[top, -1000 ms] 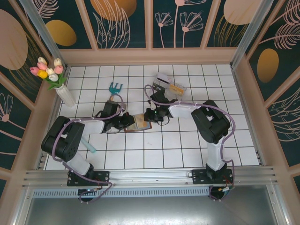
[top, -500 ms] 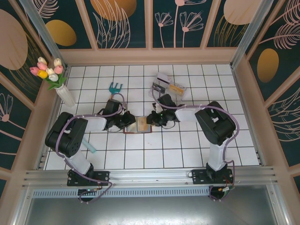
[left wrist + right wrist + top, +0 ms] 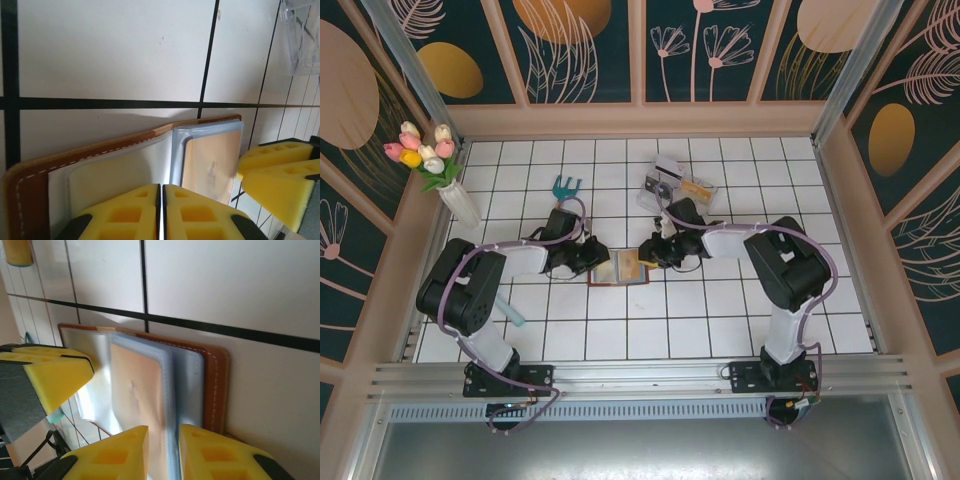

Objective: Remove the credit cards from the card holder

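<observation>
**Card holder lies open, a gripper at each side**

The card holder (image 3: 618, 270) is seen laid open on the white tiles mid-table, nearer than the clear box (image 3: 680, 188). Its left leaf is met by the left gripper (image 3: 161, 189), whose fingers (image 3: 130, 207) are pressed together to a bare slit; whether anything is pinched cannot be told. At the right side the right gripper (image 3: 164, 432) is set, fingers (image 3: 215, 452) slightly apart over the blue-grey pocket. A yellowish card (image 3: 136, 390) is lodged in that pocket.
</observation>
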### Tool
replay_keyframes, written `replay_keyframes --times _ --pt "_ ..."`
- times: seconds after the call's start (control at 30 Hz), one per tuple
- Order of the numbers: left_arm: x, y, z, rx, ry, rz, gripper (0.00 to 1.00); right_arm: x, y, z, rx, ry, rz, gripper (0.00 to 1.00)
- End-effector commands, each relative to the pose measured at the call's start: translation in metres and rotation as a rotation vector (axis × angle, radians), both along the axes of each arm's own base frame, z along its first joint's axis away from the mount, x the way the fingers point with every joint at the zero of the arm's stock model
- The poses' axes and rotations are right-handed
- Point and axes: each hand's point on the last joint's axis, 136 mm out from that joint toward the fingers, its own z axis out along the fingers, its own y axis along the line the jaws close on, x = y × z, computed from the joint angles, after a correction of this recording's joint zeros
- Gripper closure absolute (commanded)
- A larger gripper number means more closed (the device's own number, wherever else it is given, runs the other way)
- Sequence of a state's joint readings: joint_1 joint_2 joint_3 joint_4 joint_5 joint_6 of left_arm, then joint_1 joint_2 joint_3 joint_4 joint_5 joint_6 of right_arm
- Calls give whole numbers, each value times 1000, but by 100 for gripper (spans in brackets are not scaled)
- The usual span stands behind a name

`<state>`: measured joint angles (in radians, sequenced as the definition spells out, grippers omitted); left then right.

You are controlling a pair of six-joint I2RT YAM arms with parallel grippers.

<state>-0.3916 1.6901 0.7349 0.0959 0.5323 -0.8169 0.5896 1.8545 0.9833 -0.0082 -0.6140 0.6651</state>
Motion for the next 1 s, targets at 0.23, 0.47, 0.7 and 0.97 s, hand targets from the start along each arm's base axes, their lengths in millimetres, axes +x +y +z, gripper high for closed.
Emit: replay_keyframes --times 0.23,0.47,0.7,0.97 --pt "4 -6 16 18 9 21 89 8 9 21 -33 -36 6 88" --pt "-5 -24 9 33 50 -24 89 3 7 -4 -102 15 25 88" --pt "-12 -17 -13 87 104 -14 89 1 0 -19 -157 34 24 86" --pt "-19 -13 -26 107 143 -6 88 -5 6 -22 -123 51 61 87"
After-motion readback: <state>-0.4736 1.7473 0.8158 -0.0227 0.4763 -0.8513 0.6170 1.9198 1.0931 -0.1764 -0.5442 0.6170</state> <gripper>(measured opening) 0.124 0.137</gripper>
